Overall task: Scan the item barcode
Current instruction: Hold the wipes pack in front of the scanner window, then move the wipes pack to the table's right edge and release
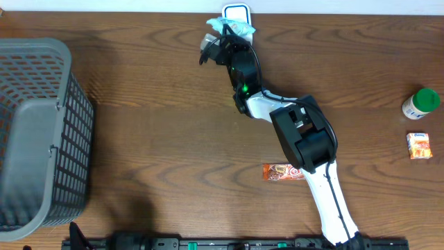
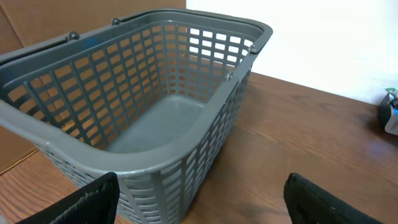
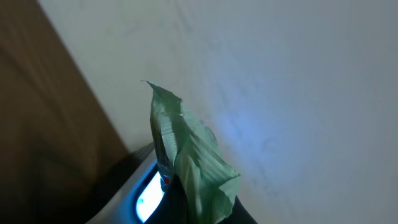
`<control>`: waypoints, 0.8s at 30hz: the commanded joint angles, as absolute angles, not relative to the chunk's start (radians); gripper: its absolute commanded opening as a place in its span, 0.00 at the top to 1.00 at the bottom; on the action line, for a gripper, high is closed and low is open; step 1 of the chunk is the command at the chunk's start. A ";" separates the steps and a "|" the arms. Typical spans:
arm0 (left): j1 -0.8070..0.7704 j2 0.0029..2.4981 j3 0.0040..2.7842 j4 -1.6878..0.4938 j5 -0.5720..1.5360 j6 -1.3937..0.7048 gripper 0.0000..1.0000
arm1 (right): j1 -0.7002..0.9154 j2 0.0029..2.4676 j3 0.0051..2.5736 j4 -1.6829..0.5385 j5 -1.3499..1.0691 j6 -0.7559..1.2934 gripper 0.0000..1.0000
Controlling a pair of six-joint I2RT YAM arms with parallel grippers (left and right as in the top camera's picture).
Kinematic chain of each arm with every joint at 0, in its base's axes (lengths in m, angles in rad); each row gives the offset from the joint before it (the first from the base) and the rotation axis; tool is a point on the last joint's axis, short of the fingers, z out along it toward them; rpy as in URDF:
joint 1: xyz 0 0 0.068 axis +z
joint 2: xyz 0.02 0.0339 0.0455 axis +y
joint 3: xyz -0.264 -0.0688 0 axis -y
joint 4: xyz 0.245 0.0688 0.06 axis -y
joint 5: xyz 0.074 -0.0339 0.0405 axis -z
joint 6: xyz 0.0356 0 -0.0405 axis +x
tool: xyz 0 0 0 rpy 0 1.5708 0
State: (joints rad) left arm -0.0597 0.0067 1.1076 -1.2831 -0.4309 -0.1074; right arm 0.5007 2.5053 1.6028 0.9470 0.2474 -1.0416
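The item is a crinkled pale green packet (image 1: 230, 28) (image 3: 189, 155). My right gripper (image 1: 223, 40) (image 3: 200, 208) is shut on its lower edge and holds it upright at the far edge of the table. Just behind the packet is the scanner (image 1: 236, 12), a white unit whose window glows blue (image 3: 148, 194) beside the packet's lower left. The packet's barcode does not show. In the left wrist view my left gripper (image 2: 202, 200) is open and holds nothing, with its black fingers (image 2: 93, 200) wide apart above the table near the basket.
A grey slatted basket (image 1: 69, 132) (image 2: 249, 37) fills the left side of the table. A brown snack bar (image 1: 283, 171) lies under the right arm. At the right edge stand a green-capped bottle (image 1: 421, 103) and a small orange box (image 1: 418, 145).
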 commanded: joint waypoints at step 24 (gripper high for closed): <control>-0.056 0.009 1.110 -1.290 -0.430 -0.109 0.15 | 0.435 1.801 1.636 -0.356 0.250 -0.490 0.99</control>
